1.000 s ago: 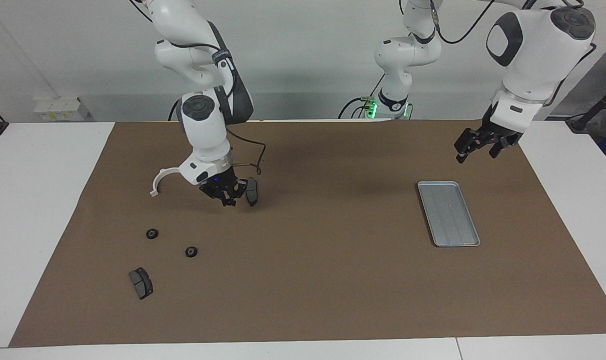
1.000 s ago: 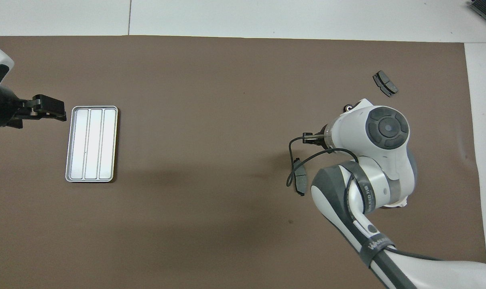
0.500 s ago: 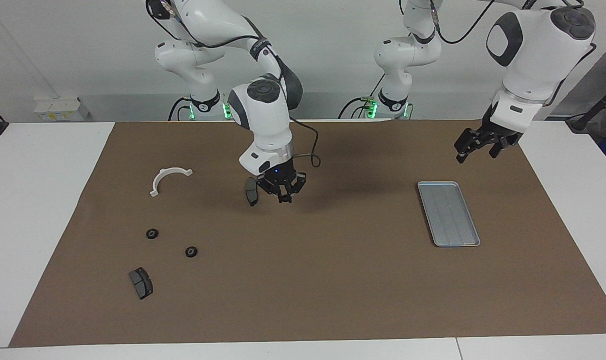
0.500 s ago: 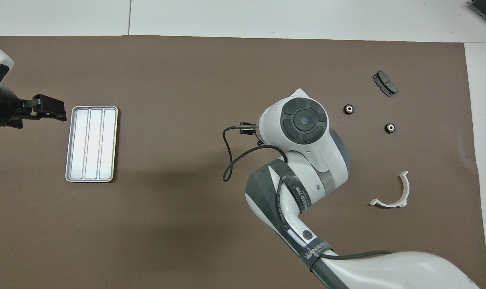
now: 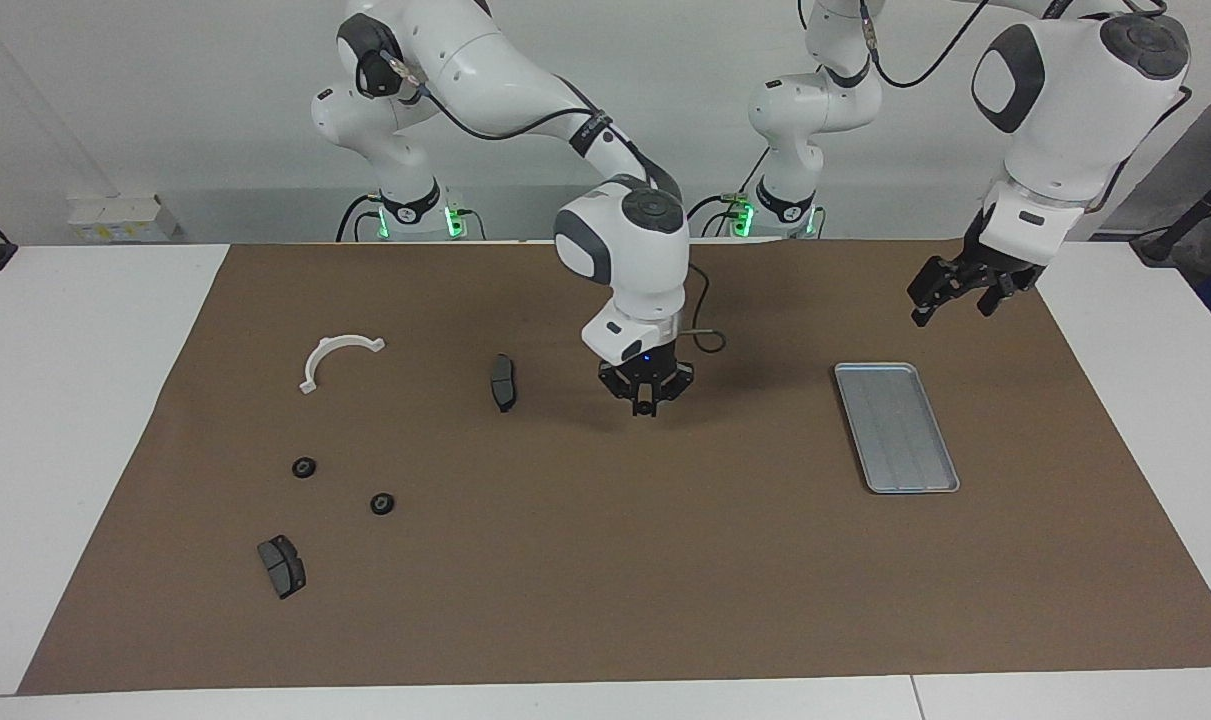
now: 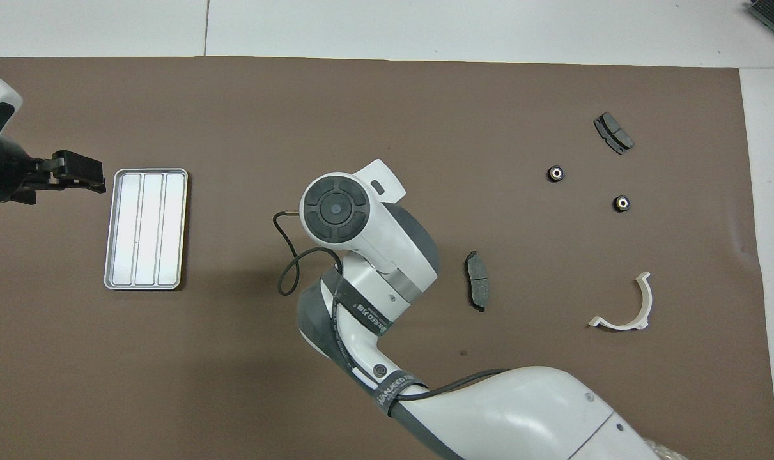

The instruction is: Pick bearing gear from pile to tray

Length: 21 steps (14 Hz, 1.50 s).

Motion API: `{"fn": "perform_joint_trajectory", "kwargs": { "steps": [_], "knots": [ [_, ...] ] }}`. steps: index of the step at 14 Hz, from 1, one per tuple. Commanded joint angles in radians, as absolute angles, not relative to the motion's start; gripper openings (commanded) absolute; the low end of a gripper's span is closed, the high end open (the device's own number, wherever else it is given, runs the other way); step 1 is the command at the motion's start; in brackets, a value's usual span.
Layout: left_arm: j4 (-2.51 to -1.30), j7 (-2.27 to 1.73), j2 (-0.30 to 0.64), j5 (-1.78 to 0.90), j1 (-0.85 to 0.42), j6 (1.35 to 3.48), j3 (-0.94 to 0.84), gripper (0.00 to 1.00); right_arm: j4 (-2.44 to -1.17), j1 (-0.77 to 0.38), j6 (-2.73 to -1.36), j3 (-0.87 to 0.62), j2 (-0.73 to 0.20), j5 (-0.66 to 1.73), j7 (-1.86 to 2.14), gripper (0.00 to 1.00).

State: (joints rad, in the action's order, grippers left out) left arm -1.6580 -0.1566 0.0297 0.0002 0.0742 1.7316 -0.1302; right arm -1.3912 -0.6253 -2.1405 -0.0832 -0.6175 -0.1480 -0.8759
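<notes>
My right gripper (image 5: 645, 402) has swung off the pile in the last second. It was low beside the nearer brake pad (image 5: 503, 382); now it hangs over bare mat (image 5: 605, 580) mid-table. Read on the facing view's clock, that pad sits at nine o'clock from it, and the tray (image 5: 913, 489) at about three o'clock, still well apart.

Its fingertips are drawn partly together. Whether a bearing gear is pinched between them I cannot tell; the tips show only as a dark point.

Two gears remain on the mat, unmoved: one gear (image 5: 304, 467) and a second gear (image 5: 382, 503), both around eight o'clock from my right gripper. The white half-ring (image 5: 330, 352) and the other brake pad (image 5: 281, 566) lie where they were too. The nearer pad has not shifted, so I have not dragged it.

I judge this as the carry towards the tray. If nothing is in the grip, it is a wasted trip.

My left gripper (image 5: 960, 290) waits, fingers spread wide and empty, in the air at one o'clock from the tray.
</notes>
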Motion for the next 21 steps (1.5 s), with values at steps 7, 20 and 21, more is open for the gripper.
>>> {"fn": "perform_joint_trajectory", "kwargs": {
  "steps": [7,20,21],
  "knots": [
    [-1.687,-0.146,0.006,0.015,0.075,1.759,-0.141,1.00,-1.522,-0.675,-2.249,-0.084,-0.618,-0.169,-0.927,0.13],
    [-1.732,-0.463,0.092,0.009,-0.175,1.963,-0.149,1.00,-1.673,-0.441,-2.249,-0.086,-0.396,-0.152,-0.720,1.00],
    [-1.732,-0.469,0.112,0.012,-0.204,1.985,-0.149,1.00,-1.727,-0.395,-2.249,-0.086,-0.355,-0.150,-0.657,1.00]
  ]
}}
